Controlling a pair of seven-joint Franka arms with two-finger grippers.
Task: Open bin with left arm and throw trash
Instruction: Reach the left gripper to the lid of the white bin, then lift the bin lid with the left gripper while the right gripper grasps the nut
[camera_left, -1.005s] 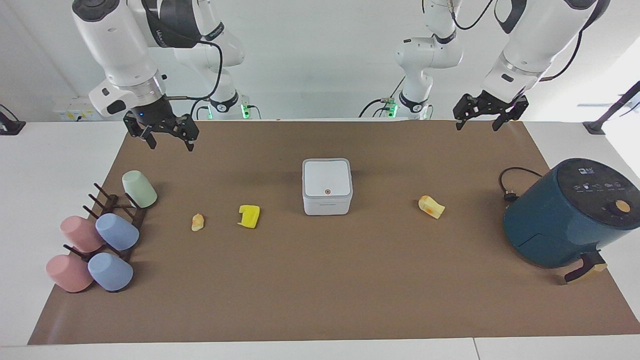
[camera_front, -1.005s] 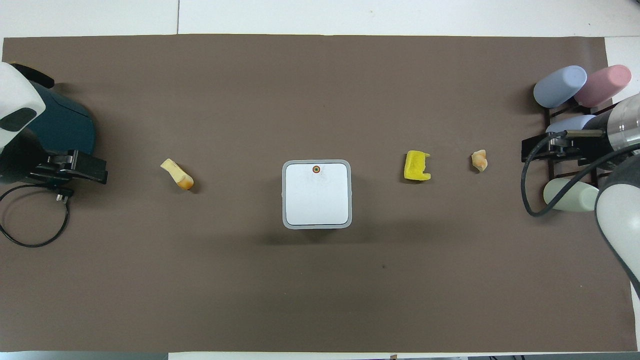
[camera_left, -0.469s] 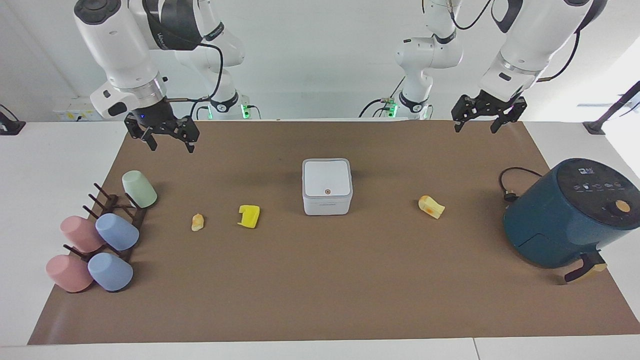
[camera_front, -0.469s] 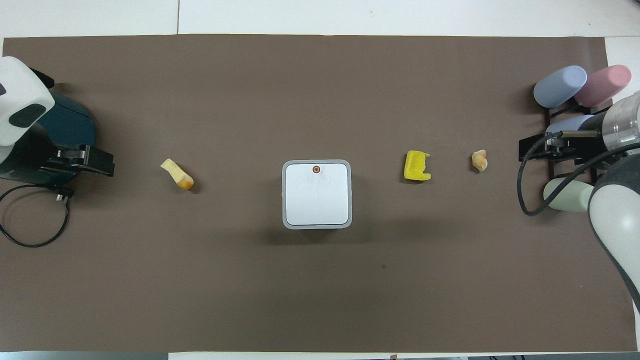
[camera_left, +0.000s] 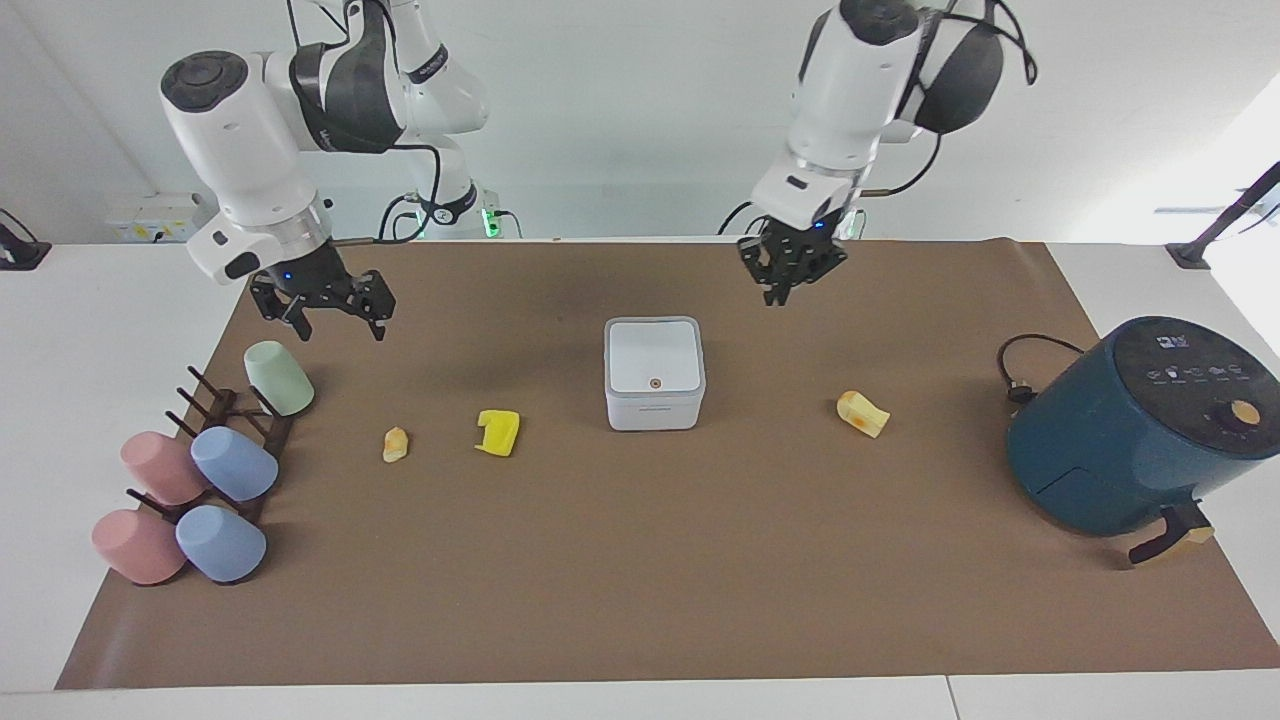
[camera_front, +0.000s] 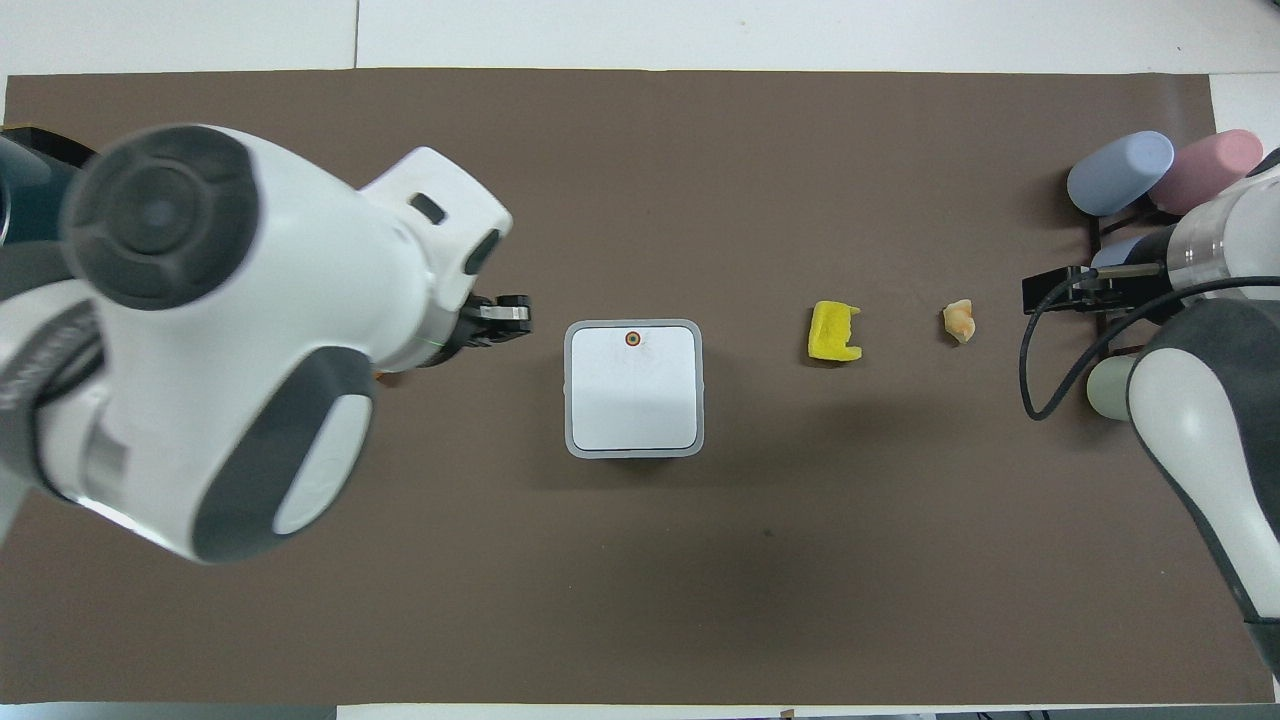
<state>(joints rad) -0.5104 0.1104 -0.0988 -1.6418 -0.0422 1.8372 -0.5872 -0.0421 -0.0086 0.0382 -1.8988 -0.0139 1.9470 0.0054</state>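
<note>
**Lid shut, left claw up beside the bin**

Your left gripper (camera_left: 793, 285) hangs in the air over the mat (camera_left: 640, 600), just off the bin (camera_left: 654, 374) toward the left arm's end; its fingers look drawn close together and hold nothing. The bin sits mid-mat with its lid (camera_front: 632, 386) down. The orange dot (camera_left: 655, 383) marks the edge farther from the robots, probably the place to press or lift. Expect a light plastic box that may skid or tip, so push straight down. The trash lies loose: a pale chunk (camera_left: 862, 413) toward the left arm's end, and a yellow piece (camera_left: 498, 432) and a crumb (camera_left: 396, 444) toward the right arm's end. All look small, light and rigid; pinch across the narrow sides. Your right gripper (camera_left: 327, 306) is moving down, spread and empty, above the mat near the green cup (camera_left: 279, 378).
</note>
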